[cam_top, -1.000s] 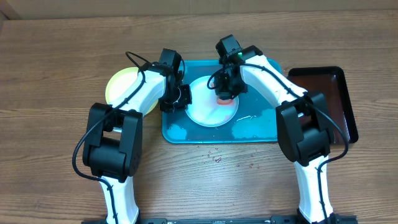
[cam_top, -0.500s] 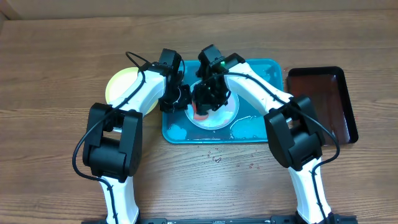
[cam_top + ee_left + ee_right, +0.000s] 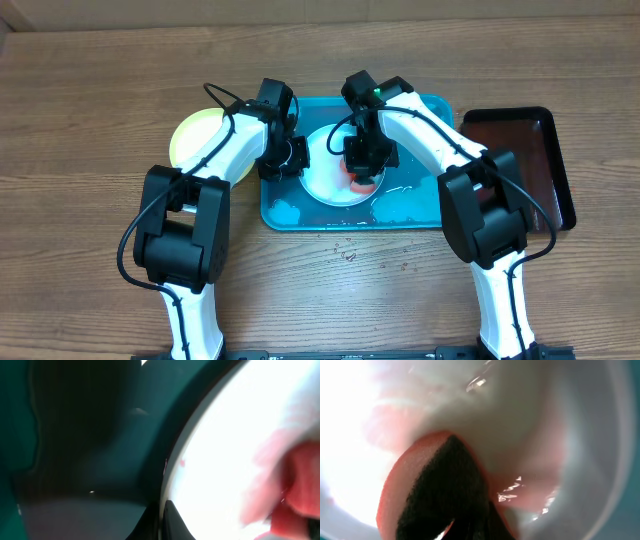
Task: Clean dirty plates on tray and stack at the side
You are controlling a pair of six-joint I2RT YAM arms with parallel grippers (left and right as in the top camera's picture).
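A pale plate [image 3: 325, 170] with a whitish centre lies on the teal tray [image 3: 437, 115]. My left gripper [image 3: 290, 160] is shut on the plate's left rim; the left wrist view shows its fingers [image 3: 162, 522] pinching the rim of the plate [image 3: 225, 450]. My right gripper [image 3: 362, 168] is shut on a red sponge [image 3: 362, 184] and presses it on the plate's lower right part. The right wrist view shows the sponge [image 3: 420, 495] with its dark face on the wet, red-smeared plate [image 3: 520, 420]. A yellow-green plate [image 3: 195, 140] lies on the table left of the tray. A third plate is not in view.
A dark black-brown tray [image 3: 535, 165] sits right of the teal tray. Foamy wet patches [image 3: 400, 205] lie on the tray's front part. Water drops [image 3: 345, 250] dot the wooden table in front of the tray.
My right gripper swept the sponge from the plate's right side to its left side, then back to the lower right. The left gripper kept hold of the rim.
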